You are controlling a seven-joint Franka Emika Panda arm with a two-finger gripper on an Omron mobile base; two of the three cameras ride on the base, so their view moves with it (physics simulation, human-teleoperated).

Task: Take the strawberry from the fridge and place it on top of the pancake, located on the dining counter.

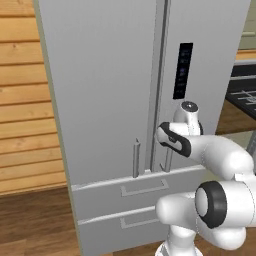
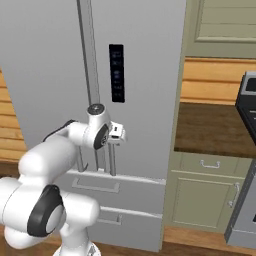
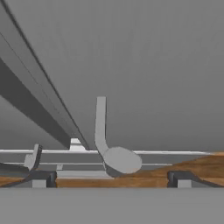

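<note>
A tall light-grey fridge [image 1: 110,100] with two closed upper doors and two drawers below stands directly ahead of the claw; its flat door panel spreads above and beyond the claw in the hand view; both doors are shut, so the strawberry cannot be seen. A honey-coloured wooden plank wall [image 1: 25,100] lies to the far left of the claw, beside the fridge; pale green kitchen cabinets [image 2: 205,195] under a dark-brown wooden desk [image 2: 210,127] lie to its right, well apart from it. The white robot arm with dark joints [image 1: 220,200] rises from below and reaches forward to the fridge front. A narrow black control panel [image 2: 116,73] sits on the right-hand door, above the claw. Two grey vertical bar handles hang either side of the door seam; the right-hand door's handle [image 3: 101,127] stands just ahead of the claw, its rounded upper end between the two fingertips but apart from both; the left-hand door's handle [image 1: 135,159] lies off to the claw's left. The claw [image 3: 109,180] has its jaws spread wide apart, holding nothing; the dark fingertips [image 3: 180,179] touch nothing.
</note>
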